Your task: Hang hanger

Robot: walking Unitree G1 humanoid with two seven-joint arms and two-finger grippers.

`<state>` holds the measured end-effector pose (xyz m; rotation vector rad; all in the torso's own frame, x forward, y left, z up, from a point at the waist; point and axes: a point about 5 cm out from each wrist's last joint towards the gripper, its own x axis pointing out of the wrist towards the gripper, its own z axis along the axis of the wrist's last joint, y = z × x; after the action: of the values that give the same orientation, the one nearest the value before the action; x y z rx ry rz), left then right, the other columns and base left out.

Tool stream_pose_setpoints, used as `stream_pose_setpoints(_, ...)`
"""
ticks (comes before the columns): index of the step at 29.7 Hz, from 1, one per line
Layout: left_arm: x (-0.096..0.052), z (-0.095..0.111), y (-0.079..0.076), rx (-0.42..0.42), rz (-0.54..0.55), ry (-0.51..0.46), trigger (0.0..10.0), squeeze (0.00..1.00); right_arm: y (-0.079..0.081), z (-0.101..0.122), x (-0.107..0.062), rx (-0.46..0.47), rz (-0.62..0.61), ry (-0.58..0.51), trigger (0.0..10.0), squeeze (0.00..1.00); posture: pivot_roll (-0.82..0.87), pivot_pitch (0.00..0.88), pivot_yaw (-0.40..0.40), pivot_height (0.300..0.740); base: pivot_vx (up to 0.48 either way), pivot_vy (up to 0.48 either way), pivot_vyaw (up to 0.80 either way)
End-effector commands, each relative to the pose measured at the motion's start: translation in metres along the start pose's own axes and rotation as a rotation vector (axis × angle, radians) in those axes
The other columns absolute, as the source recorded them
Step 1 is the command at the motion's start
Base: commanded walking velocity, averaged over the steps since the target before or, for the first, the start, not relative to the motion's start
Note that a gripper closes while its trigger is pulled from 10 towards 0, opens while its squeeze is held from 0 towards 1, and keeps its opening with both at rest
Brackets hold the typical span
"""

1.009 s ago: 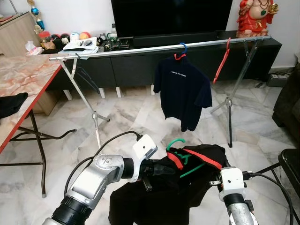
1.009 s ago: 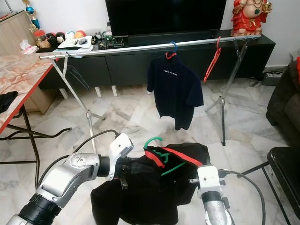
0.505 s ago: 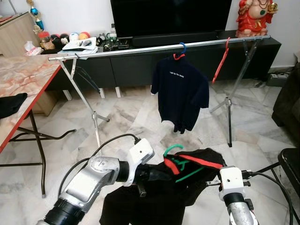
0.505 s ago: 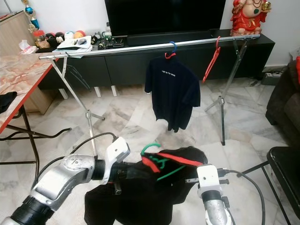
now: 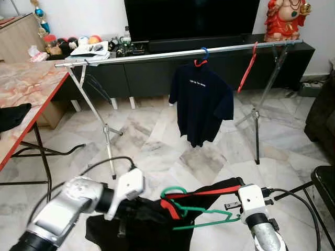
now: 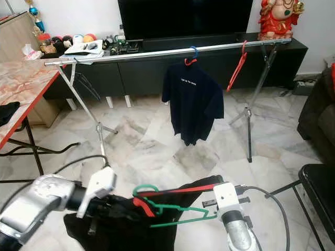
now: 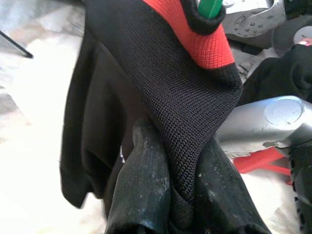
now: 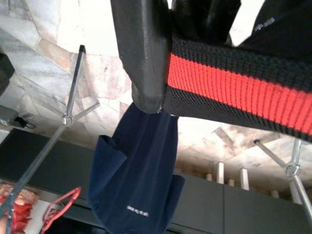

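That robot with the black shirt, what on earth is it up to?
It is getting laundry onto a drying rail. Both grippers hold a black shirt with red trim that sits on a green hanger: the left gripper pinches the fabric near the collar, the right gripper grips the red-striped edge. The shirt is low in front of the robot, not yet hung. Ahead, the metal rail already carries a navy shirt and a bare red hanger.
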<state>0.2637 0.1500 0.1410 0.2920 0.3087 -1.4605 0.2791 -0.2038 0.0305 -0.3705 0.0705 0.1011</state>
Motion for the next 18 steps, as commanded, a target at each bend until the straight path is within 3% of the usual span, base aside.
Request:
stream_pose_setpoints(1, -0.023, 0.003, 0.010, 0.008, 0.069, -0.034, 10.0, 0.00, -0.009, -0.009, -0.004, -0.015, -0.014, 0.060, 0.0, 0.00, 0.03, 0.057, 0.073, 0.740, 0.000, 0.000, 0.00)
stream_pose_setpoints(7, -0.040, 0.002, 0.012, -0.010, 0.105, -0.083, 10.0, 0.00, -0.013, -0.015, -0.006, -0.032, -0.019, 0.099, 0.0, 0.00, 0.03, 0.057, 0.073, 0.740, 0.000, 0.000, 0.00)
stream_pose_setpoints(15, -0.043, 0.001, 0.005, -0.011, 0.053, -0.094, 10.0, 0.00, -0.017, -0.019, -0.009, -0.037, -0.034, 0.117, 0.0, 0.00, 0.03, 0.066, 0.083, 0.740, 0.000, 0.000, 0.00)
stream_pose_setpoints(18, -0.042, -0.002, 0.007, -0.002, 0.068, -0.044, 10.0, 0.00, -0.017, -0.020, -0.010, -0.035, -0.035, 0.115, 0.0, 0.00, 0.03, 0.066, 0.083, 0.740, 0.000, 0.000, 0.00)
